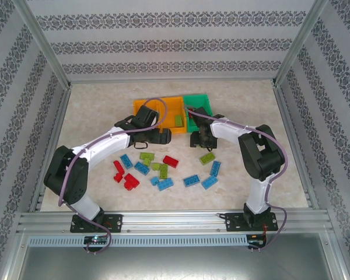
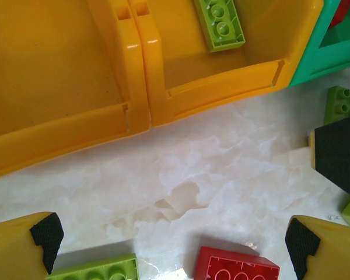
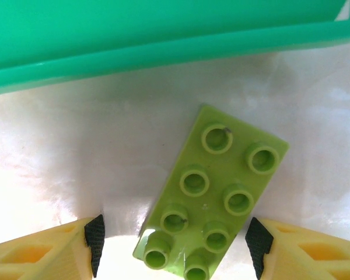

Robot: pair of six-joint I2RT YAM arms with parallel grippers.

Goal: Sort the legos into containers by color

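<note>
- Our right tool (image 3: 175,242) stands partly open. Its black pads (image 3: 95,239) sit on either side of the near end of a lime brick (image 3: 213,201). A thin strip of bench (image 3: 58,163) shows on each side, and we see neither pad touching the brick.
- That lime brick lies flat with its studs up, skewed across the line of the jaws. It is just short of the outer wall of the green container (image 3: 163,35).
- Our left tool (image 2: 172,239) is spread wide and holds nothing, with bare bench between its fingers (image 2: 46,236).
- At the near edge of the left wrist view, a red brick (image 2: 236,265) lies between those fingers, closer to the right one.
- A second lime brick (image 2: 93,271) lies just beside the left finger. They do not touch.
- Ahead of the left tool, two orange containers (image 2: 58,134) sit side by side with their walls together. The right one holds a third lime brick (image 2: 221,23), and the green container stands against its far side.
- From above, the other legos (image 1: 141,168), red, blue and lime, lie scattered on the bench between the tools and the arm bases.
</note>
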